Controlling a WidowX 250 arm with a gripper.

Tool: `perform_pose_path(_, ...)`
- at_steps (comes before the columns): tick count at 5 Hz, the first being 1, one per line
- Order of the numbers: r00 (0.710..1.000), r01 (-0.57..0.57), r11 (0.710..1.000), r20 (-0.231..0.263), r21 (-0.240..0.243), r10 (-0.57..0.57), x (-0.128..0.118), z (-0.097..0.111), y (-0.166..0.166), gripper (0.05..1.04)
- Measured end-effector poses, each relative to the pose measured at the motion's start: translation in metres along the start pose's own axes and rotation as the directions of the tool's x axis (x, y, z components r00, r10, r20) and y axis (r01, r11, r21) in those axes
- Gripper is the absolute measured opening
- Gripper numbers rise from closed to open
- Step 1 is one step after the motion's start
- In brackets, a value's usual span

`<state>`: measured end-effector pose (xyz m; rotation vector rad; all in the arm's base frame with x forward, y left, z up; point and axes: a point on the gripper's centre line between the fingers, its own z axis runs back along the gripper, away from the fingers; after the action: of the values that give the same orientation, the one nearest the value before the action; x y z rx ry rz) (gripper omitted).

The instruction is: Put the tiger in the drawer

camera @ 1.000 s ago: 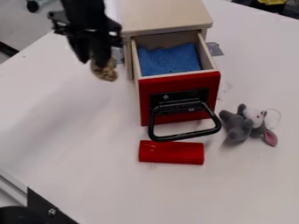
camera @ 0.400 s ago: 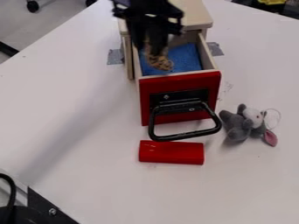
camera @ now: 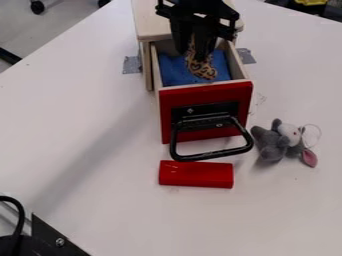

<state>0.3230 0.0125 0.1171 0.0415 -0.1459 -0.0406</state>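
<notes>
My black gripper (camera: 195,52) hangs over the pulled-out drawer (camera: 206,111), which has a red front, a black handle and a blue lining. It is shut on the tiger (camera: 202,69), a tan, dark-spotted plush. The tiger's lower end dangles toward the front half of the drawer, against the blue lining; its upper part lies between the fingers. Whether it touches the lining, I cannot tell.
The wooden cabinet (camera: 152,26) stands behind the drawer. A red block (camera: 196,174) lies just in front of the handle, and a grey plush mouse (camera: 272,144) lies to the right. Grey tape (camera: 131,65) sticks to the table by the cabinet.
From the left of the cabinet, my gripper has moved right with the tiger, and it is now over the drawer. Drawer, red block and mouse have stayed in place.
</notes>
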Motion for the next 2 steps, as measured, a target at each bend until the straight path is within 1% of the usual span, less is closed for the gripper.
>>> perform_pose_path(1, 1.000, -0.001, 1.000, 0.003, 0.002, 0.001, 0.0004, -0.0080, 0.0019, 0.356)
perform_pose_path(2, 1.000, 0.003, 1.000, 0.013, 0.012, -0.003, -0.0033, -0.0166, 0.0055, 0.399)
